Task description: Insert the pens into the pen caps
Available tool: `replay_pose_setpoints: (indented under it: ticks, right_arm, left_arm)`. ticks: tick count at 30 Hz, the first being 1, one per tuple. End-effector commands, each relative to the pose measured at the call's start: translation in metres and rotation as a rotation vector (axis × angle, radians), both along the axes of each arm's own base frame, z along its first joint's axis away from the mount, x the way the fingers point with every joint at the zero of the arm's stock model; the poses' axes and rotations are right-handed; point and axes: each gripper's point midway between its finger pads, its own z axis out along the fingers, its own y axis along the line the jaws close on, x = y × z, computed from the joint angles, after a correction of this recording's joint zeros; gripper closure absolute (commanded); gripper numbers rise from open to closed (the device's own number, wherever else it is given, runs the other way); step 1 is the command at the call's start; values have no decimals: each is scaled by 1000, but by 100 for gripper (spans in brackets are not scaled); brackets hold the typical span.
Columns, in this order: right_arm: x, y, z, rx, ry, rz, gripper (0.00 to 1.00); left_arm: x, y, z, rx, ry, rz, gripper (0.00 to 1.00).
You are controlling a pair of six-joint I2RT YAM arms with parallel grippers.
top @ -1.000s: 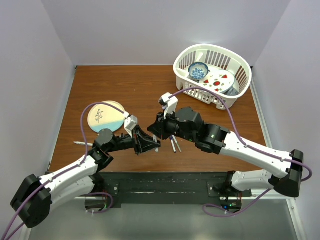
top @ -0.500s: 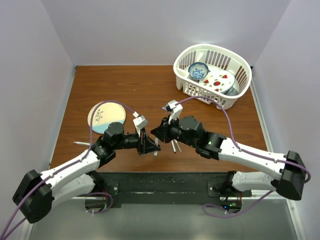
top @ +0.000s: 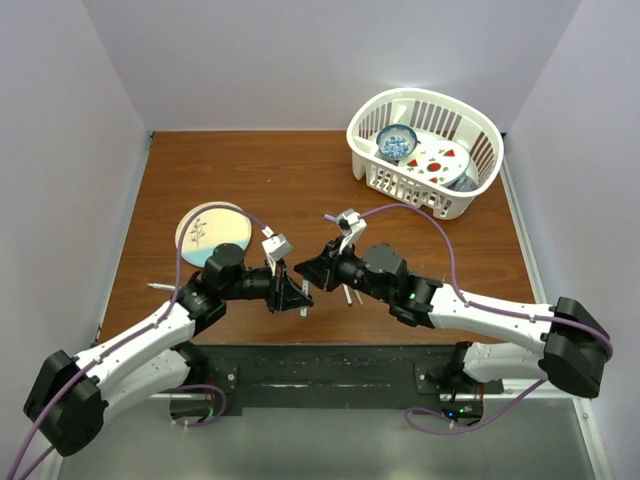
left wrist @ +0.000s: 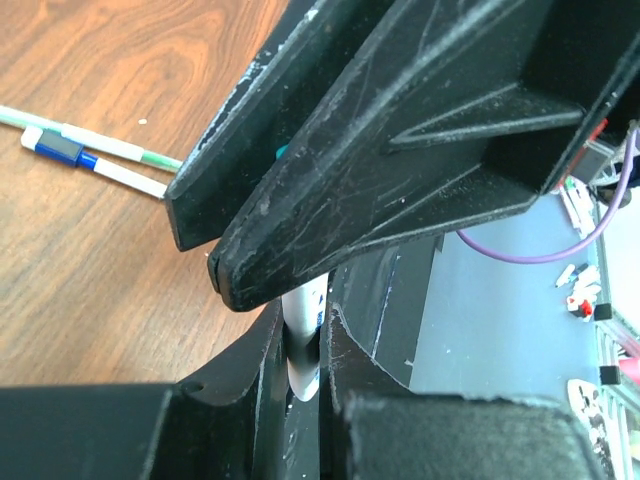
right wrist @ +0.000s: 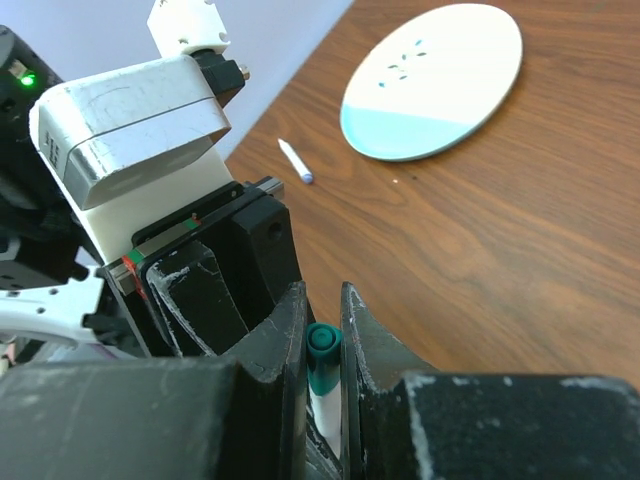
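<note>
Since second ago: both grippers lower, nearer bottom centre of top view. Left gripper (top: 296,296) jaws pinching white pen (left wrist: 303,345). Right gripper (top: 316,270) jaws pinching teal cap (right wrist: 322,348). Basket (top: 470,190) upper right holds one blue bowl (top: 397,142) and one red-marked plate (top: 440,160). Four loose pens (top: 347,293) on table (top: 300,170): two lower centre, one left edge, one partly hidden behind right gripper.

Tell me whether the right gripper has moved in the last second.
Yes. The right gripper has moved down toward the table.
</note>
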Motion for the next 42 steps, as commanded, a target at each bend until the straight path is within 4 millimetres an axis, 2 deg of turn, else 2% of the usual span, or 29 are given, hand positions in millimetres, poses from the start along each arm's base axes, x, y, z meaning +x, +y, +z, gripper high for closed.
replay_pose_setpoints:
  ticks: [1,3,7,15,19,25,29,31,33,36,39,42]
  right_arm:
    - [-114,-13,-97,-272,310,408,100]
    - [-115,-16,-104,-282,317,408,100]
    - [-126,-15,-117,-291,338,455,100]
    - [-132,-36,-149,-443,321,458,100]
    - [-141,-47,-166,-493,341,476,100]
    - [-165,-36,-166,-399,395,541,100]
    - [-173,-26,-156,-312,424,559,100]
    - [-177,-22,-154,-310,443,554,100]
    - [-179,-24,-161,-371,436,531,100]
    - [-172,-27,-165,-428,402,488,100]
    - [-158,-35,-166,-483,353,420,100]
    - [-139,-30,-143,-484,288,337,100]
  left_arm:
    - [49,8,183,-366,-578,190,100]
    - [45,13,188,-378,-596,200,100]
    - [41,9,193,-374,-602,155,100]
    - [50,7,195,-320,-616,148,100]
    - [61,11,194,-268,-624,184,100]
    - [64,14,197,-297,-623,178,100]
    - [69,19,202,-282,-642,218,100]
    - [72,20,199,-263,-635,228,100]
    - [74,20,203,-257,-645,235,100]
    - [75,23,210,-253,-665,244,100]
    - [70,21,207,-244,-644,215,100]
    - [67,19,195,-220,-594,189,100]
